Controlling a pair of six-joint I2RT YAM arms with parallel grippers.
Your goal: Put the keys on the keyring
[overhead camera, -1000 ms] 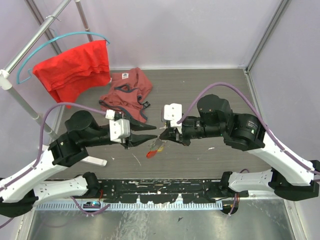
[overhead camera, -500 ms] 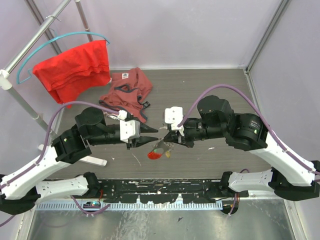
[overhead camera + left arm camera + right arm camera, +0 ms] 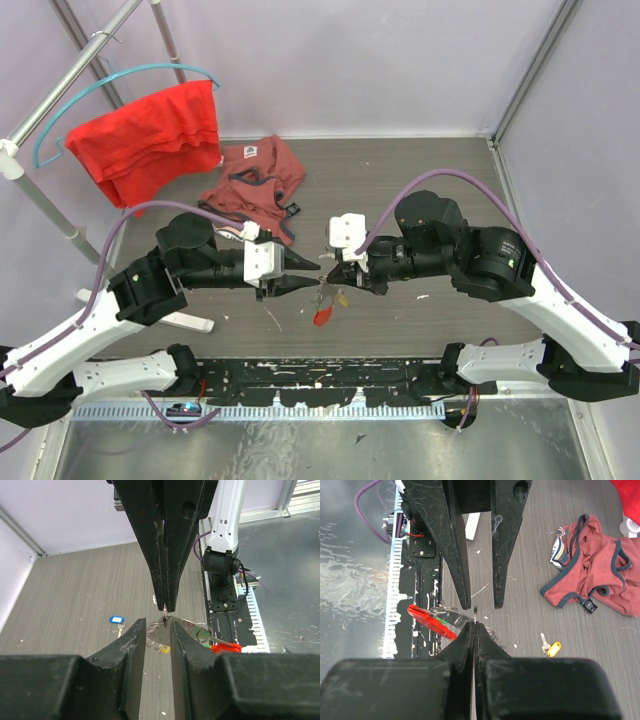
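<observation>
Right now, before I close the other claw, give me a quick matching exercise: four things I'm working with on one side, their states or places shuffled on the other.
Things:
1. right claw
2. left claw
3. blue key
4. red tag

States or places:
A. lying on the table
B. dangling under the two claws
C. shut on the ring
D. open, one finger on each side of the ring

Pairs: 1-C, 2-D, 3-A, 4-B

Top view: high behind both arms point(image 3: 110, 310), far, looks down on the counter point(image 3: 420, 180).
Left wrist view: close behind left tool point(image 3: 158, 626), faces right tool point(image 3: 166, 605).
Right wrist view: close, faces the other way.
Shared: the keyring point(image 3: 320, 316) between them.
</observation>
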